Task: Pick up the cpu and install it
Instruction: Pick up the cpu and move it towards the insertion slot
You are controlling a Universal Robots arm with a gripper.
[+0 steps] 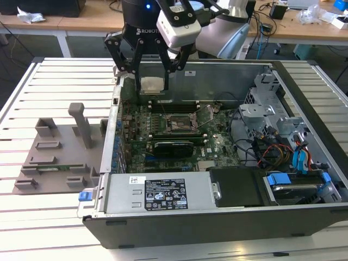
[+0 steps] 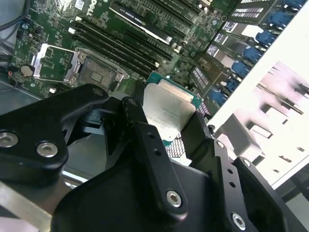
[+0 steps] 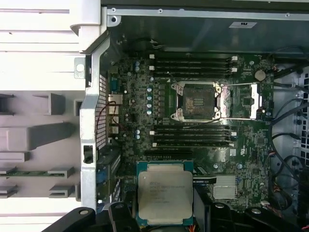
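the tool (image 1: pixel 151 88) is pinching the cpu (image 1: pixel 151 83) by two opposite edges and holding it in the air above the open case (image 1: pixel 304 217). in the exterior view the cpu is hanging over the far part of the motherboard (image 1: pixel 217 147), towards the exterior view's left, close to the case's far wall and clear of the board. in the first wrist view the cpu (image 3: pixel 164 198) is showing its silvery top flat to the camera. the socket (image 3: pixel 198 100) is lying apart from it, beyond a bank of memory slots (image 3: pixel 190 137). the socket is sitting bare with its lid (image 3: pixel 253 100) swung open to the side, so nothing is seated in it yet.

judging by this, the pick-up is done, the carry to the socket is the step in hand, and the install is not yet begun. the placing is calling for the cpu to sit squarely over the socket, level, with its edges and corner mark matching the frame. i cannot tell whether its orientation is right. it is also calling for a gentle, straight descent, since socket contacts are likely bending under a tilted or sliding chip. the grey fixture (image 1: pixel 60 157) is resting on the desk (image 1: pixel 54 76) at the exterior view's left, outside the case and well apart from the tool.
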